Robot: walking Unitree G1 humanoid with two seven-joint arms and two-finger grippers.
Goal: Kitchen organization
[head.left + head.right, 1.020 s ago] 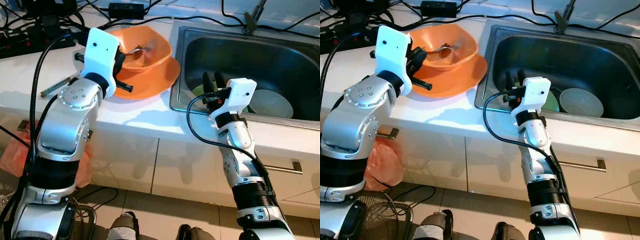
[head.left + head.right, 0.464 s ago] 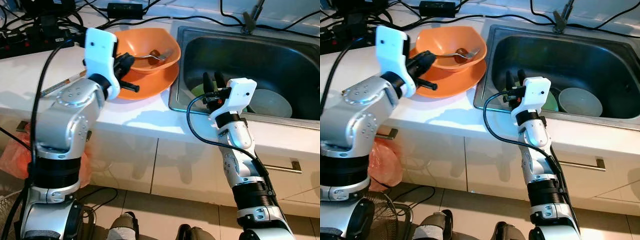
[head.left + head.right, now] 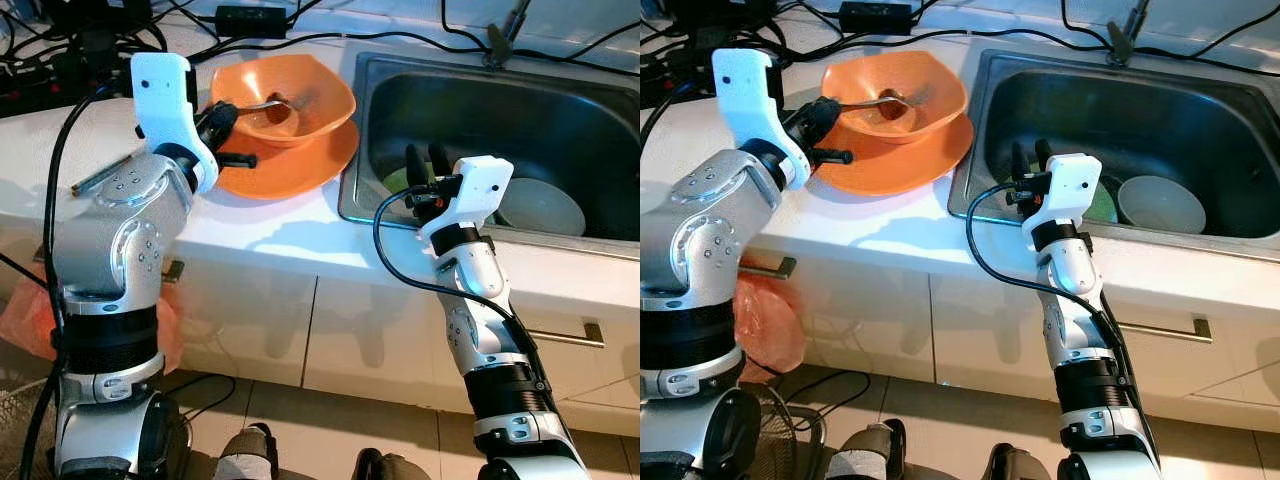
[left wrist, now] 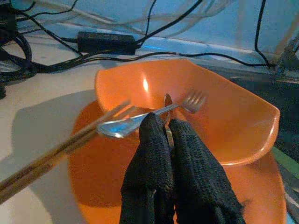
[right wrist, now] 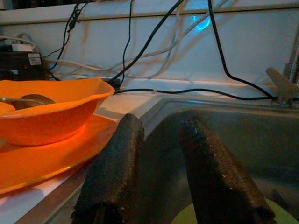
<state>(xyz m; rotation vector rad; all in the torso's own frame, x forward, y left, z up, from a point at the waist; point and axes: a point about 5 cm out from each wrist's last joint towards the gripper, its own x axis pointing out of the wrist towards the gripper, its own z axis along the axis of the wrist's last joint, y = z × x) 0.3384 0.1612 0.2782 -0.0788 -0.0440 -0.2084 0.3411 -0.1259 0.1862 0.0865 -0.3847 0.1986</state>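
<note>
An orange bowl point(image 3: 305, 85) stands on an orange plate point(image 3: 300, 160) on the white counter, left of the sink point(image 3: 560, 110). A spoon point(image 4: 167, 100) and a fork point(image 4: 140, 122) lie in the bowl. My left gripper point(image 3: 222, 112) is at the bowl's left rim, shut on the spoon's handle, which runs between its fingertips point(image 4: 154, 128). My right gripper point(image 3: 428, 158) stands open just inside the sink's front edge, fingers forward, nothing between them. Below it lie a green plate point(image 3: 397, 180) and a white bowl point(image 3: 540, 205).
Wooden chopsticks point(image 4: 51, 158) lie by the plate on the counter. Black cables and a power adapter point(image 3: 252, 18) run along the back of the counter. The faucet point(image 3: 505, 40) rises behind the sink. An orange bag point(image 3: 20, 320) hangs by the cabinet below.
My left arm has drawn back to the left, its gripper now at the bowl's left rim. The bowl and its cutlery shifted a little. The right arm has not moved.
</note>
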